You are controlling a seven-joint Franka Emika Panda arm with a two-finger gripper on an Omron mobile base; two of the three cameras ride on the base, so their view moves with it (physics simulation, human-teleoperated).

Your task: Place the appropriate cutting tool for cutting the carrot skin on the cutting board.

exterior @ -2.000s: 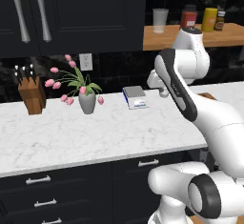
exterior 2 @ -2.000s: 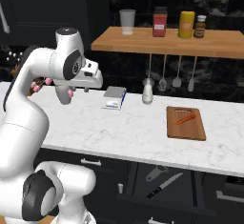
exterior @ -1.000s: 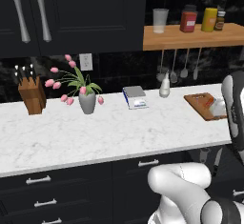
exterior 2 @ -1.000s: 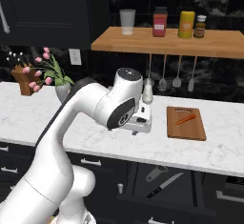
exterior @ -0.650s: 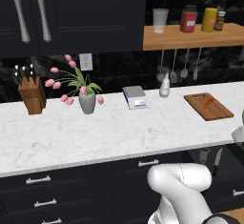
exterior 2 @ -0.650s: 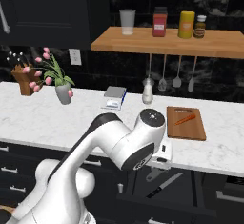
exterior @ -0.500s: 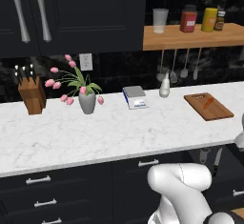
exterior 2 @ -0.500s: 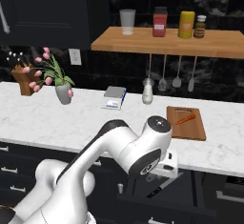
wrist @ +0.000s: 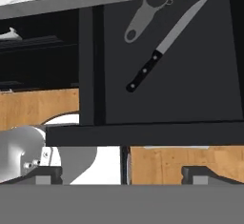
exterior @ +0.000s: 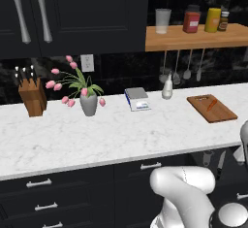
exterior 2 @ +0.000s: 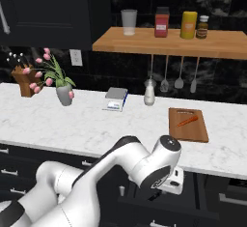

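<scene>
An open dark drawer (wrist: 200,89) below the counter holds a grey peeler (wrist: 139,19) and a black-handled knife (wrist: 164,42), lying side by side. My gripper (wrist: 123,174) hangs above the drawer's front wall, open, with nothing between its fingertips (wrist: 47,173). The knife (exterior: 220,163) also shows under the counter edge in the left base view. On the counter lies the reddish-brown cutting board (exterior 2: 188,124) with the small orange carrot (exterior 2: 186,120) on it. The board (exterior: 218,113) and carrot (exterior: 211,105) sit at the right in the left base view.
The marble counter (exterior 2: 87,124) carries a knife block (exterior 2: 23,78), a vase of pink tulips (exterior 2: 62,94), a small scale (exterior 2: 116,99) and a white shaker (exterior 2: 149,93). A wooden shelf (exterior 2: 144,41) with jars hangs above. The counter's edge overhangs the drawer.
The arm has swung from above the counter to the right and down below its front edge, over the open drawer. The jaws have stayed open.
</scene>
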